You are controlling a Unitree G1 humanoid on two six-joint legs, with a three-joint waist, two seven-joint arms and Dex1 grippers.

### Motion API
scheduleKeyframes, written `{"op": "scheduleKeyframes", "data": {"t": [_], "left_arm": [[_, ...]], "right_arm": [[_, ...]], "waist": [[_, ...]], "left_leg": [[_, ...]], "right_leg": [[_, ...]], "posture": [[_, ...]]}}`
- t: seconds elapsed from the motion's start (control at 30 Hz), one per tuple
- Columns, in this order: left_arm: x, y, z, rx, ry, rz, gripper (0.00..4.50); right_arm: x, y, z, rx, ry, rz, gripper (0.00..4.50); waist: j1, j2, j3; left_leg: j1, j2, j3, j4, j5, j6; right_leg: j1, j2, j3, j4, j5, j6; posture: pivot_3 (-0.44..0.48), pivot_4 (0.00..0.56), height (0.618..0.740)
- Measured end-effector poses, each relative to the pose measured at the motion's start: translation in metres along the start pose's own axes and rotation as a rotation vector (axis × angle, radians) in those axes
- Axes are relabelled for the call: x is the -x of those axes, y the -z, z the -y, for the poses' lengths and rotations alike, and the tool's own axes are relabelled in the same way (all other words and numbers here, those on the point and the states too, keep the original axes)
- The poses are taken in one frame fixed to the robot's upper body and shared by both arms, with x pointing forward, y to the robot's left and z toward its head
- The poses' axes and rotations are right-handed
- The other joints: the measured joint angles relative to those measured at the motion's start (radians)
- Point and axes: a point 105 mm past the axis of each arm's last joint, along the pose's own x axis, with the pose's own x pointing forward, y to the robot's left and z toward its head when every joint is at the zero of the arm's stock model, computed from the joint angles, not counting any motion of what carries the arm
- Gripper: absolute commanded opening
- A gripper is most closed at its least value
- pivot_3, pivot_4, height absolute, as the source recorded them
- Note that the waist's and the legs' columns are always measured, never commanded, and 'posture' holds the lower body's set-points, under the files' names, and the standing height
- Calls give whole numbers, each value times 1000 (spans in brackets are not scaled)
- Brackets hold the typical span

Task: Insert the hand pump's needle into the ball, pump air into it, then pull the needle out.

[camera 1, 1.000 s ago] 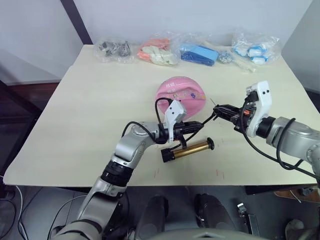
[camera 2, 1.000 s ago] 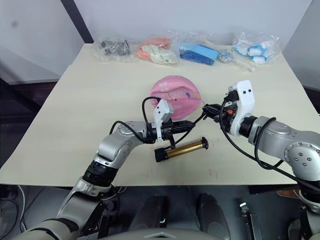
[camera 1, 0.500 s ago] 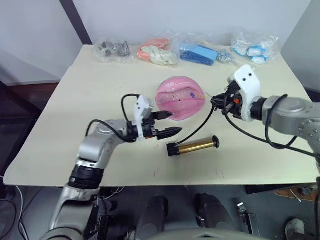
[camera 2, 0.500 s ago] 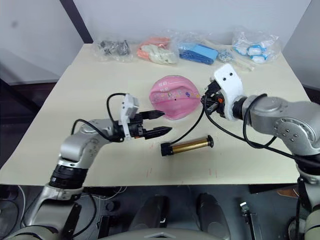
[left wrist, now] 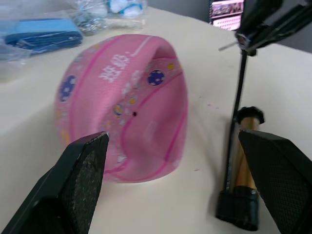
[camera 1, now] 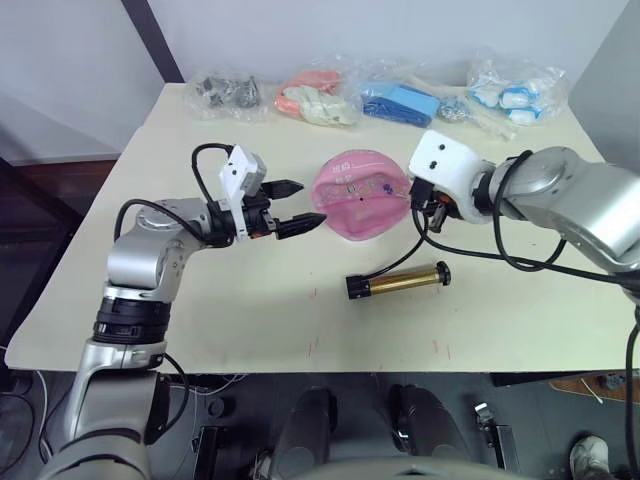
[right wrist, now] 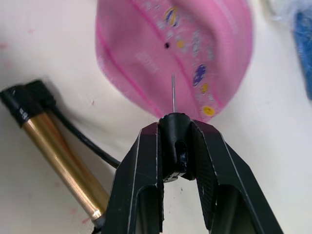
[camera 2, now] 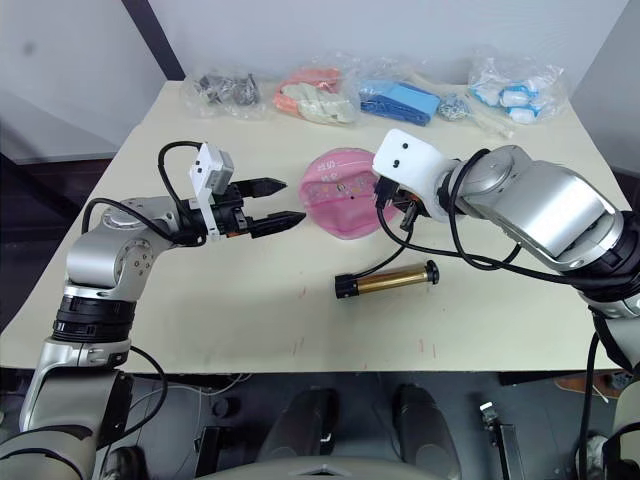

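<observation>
Needle (right wrist: 173, 92), clamped by its black fitting in the right end effector (right wrist: 174, 141), points at the limp pink ball (camera 1: 362, 193) just ahead, its valve dot (right wrist: 166, 45) slightly off-axis. Left end effector (camera 1: 296, 207) hovers open beside the ball; pump (camera 1: 398, 282) lies on the surface.

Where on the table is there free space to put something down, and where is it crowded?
Free: the wide strip of table between the left gripper and the near edge, and the corner in front of the hand pump. Crowded: the far edge, lined with plastic bags, and the middle around the ball, where the right gripper holds the needle.
</observation>
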Motion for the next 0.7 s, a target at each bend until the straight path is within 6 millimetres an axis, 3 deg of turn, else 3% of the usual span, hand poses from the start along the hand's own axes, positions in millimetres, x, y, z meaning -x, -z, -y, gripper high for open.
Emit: {"op": "scheduleKeyframes", "data": {"t": [0.03,0.27,0.5,0.7], "left_arm": [[-7,-6,-17,-69,-44,-85,4466],[-17,-14,-43,-157,-108,-189,4466],[-25,-13,-49,-169,-94,-219,4466],[-49,-10,-46,-204,-68,-234,4466]], "right_arm": [[-13,-4,0,97,-14,-65,330],[-35,-25,-2,244,-20,-102,330],[-46,-36,-4,248,-30,-102,330],[-54,-38,-2,226,-24,-122,330]], "waist": [[-1,0,0],[-6,0,0],[-5,0,0],[-4,0,0]], "left_leg": [[0,0,0,0,0,0],[-1,-1,1,1,0,0],[-3,-1,0,1,0,0],[-3,-2,0,3,0,0]], "right_leg": [[-1,1,-1,0,0,0],[-4,0,0,5,0,0],[-6,0,0,8,0,-1],[-6,0,0,12,0,-1]], "posture": [[0,150,740],[0,150,740],[0,150,740],[0,150,740]]}}
